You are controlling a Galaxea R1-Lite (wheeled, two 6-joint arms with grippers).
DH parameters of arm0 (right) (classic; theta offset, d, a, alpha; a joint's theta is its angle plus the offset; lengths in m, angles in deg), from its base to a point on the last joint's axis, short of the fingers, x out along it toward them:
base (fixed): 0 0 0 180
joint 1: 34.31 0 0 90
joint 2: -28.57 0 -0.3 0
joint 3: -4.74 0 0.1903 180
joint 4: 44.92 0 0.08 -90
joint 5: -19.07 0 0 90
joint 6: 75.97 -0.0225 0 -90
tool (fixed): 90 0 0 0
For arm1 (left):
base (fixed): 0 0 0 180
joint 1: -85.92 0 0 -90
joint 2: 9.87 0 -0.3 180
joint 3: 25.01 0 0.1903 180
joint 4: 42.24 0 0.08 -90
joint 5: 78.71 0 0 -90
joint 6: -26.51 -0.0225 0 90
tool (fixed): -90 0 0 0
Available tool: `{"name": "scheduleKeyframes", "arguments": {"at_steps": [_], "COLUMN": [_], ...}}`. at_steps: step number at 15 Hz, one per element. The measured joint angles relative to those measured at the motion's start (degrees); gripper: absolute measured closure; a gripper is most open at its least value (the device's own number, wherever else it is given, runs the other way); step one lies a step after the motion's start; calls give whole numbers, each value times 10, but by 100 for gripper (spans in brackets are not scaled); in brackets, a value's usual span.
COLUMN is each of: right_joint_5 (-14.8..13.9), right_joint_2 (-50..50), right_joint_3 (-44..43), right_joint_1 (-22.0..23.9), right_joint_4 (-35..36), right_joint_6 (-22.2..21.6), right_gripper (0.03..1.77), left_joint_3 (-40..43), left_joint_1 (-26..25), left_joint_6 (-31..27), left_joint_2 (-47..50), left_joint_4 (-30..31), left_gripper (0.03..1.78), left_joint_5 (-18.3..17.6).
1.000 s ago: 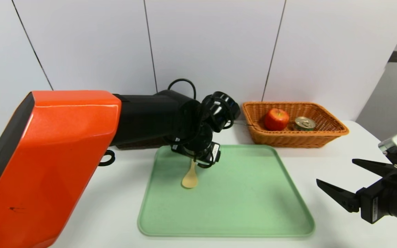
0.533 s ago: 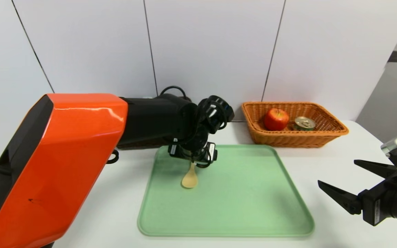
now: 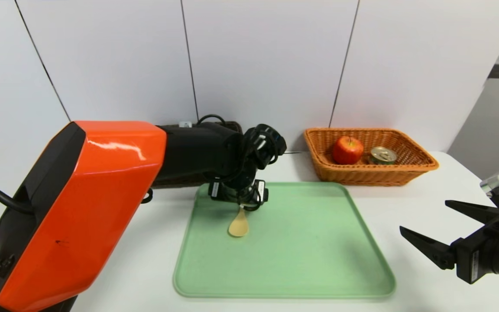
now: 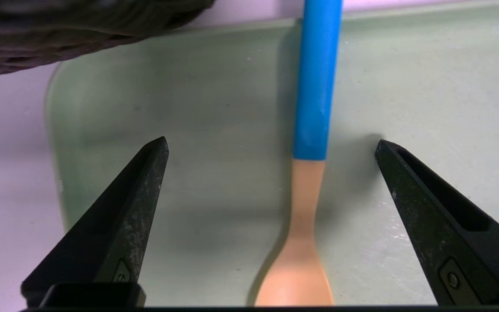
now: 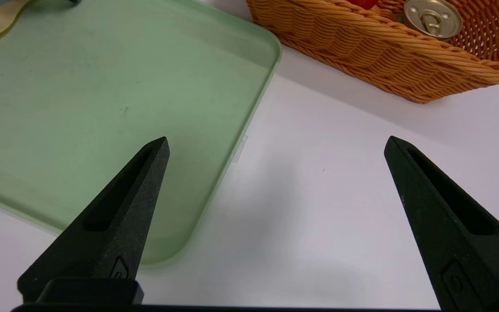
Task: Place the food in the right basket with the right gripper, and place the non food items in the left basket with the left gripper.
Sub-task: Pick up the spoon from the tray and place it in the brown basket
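A: Spoon (image 4: 310, 143) first: where is it lying?

B: It is lying flat on the green tray (image 3: 301, 260), toward the tray's far left corner. It is the small utensil with a tan-yellow head and a blue handle.

A: What is differing from the picture a second ago?

B: The left arm, the one with the orange shell, is reaching lower and slightly farther left than before, and its wrist is sitting squarer over the handle. The spoon, the tray and both baskets are staying where they were. The right arm is not moving.

A: Which way is the spoon pointing?

B: Its long axis is running near to far. The head is pointing toward the near edge and the blue handle toward the far edge, close to the dark brown basket (image 4: 59, 30).

A: What are the grippers doing?

B: The left gripper (image 4: 271, 145) is hovering over the spoon with its prongs spread wide, one on each side of where the blue handle meets the tan neck, touching neither. The right gripper (image 3: 422, 223) is waiting at the near right, over the white table (image 3: 405, 199), its prongs also spread and holding nothing.

A: Where is the food?

B: The red apple (image 3: 347, 150) and the tin (image 3: 383, 154) are sitting side by side in the orange basket (image 3: 371, 173) at the far right.

A: Any readable writing?

B: None; the tin's gold pull-tab lid is showing no legible text.
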Motion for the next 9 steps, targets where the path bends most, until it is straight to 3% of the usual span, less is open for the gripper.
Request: {"name": "scheduleKeyframes", "arguments": {"at_steps": [9], "right_joint_5": [-1], "right_joint_2": [4], "right_joint_3": [-21], "right_joint_1": [1], "right_joint_4": [-1], "right_joint_6": [-3], "right_gripper": [9], "left_joint_3": [0], "left_joint_1": [1], "left_joint_6": [-2], "left_joint_2": [0], "left_joint_4": [17], "left_gripper": [15], "left_joint_5": [-14]}}
